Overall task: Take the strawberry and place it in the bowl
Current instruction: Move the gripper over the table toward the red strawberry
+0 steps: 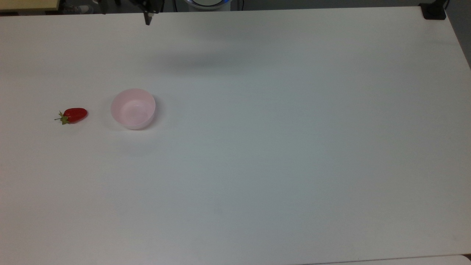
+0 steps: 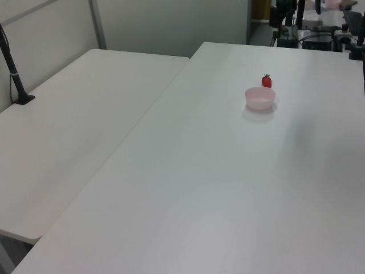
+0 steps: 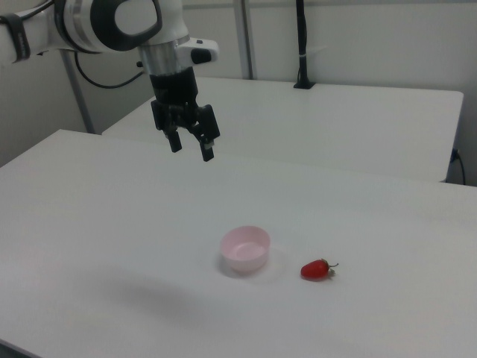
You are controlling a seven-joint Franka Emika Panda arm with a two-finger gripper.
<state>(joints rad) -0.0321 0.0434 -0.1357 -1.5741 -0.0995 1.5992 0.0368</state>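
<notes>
The strawberry (image 1: 74, 115) (image 3: 316, 269) lies on its side on the white table (image 1: 279, 154), red with a green cap. The pale pink bowl (image 1: 133, 108) (image 3: 245, 248) stands upright a short way from it, on the top view's right of the fruit. In the left view the strawberry (image 2: 266, 81) sits just behind the bowl (image 2: 260, 97). My gripper (image 3: 191, 150) hangs open, with nothing between its fingers, high above the table, well apart from both. One dark finger (image 1: 148, 19) shows at the far edge in the top view.
A second white table (image 2: 74, 114) adjoins this one. A black post with a clamp base (image 2: 15, 71) (image 3: 302, 45) stands on it, and another black clamp (image 1: 434, 11) sits at the table's far right corner in the top view.
</notes>
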